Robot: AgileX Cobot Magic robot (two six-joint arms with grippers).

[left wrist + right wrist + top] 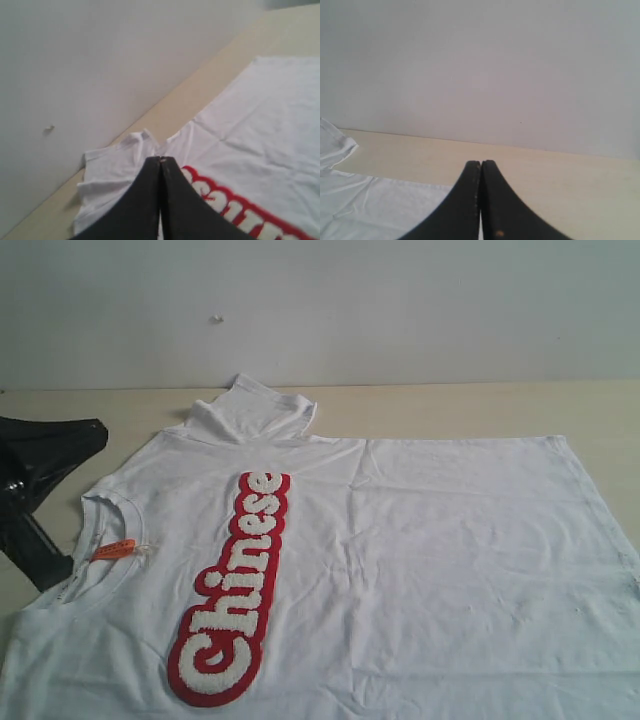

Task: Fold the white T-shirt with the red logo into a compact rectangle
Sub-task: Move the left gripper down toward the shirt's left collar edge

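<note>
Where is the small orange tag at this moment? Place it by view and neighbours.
In the exterior view, the orange tag lies on the left, just inside the collar of the white T-shirt, left of the red logo.

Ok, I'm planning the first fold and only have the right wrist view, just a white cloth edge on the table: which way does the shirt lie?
Observer: The white cotton short-sleeved T-shirt lies spread out, its ribbed round collar toward the left of the exterior view.
Operator: Is the lettering visible?
Observer: Yes, the red-outlined white "Chinese" logo faces up, uncovered.
Operator: And the other arm?
Observer: The black left hand is shut on nothing, pointing toward the rumpled sleeve at the shirt's far edge.
</note>
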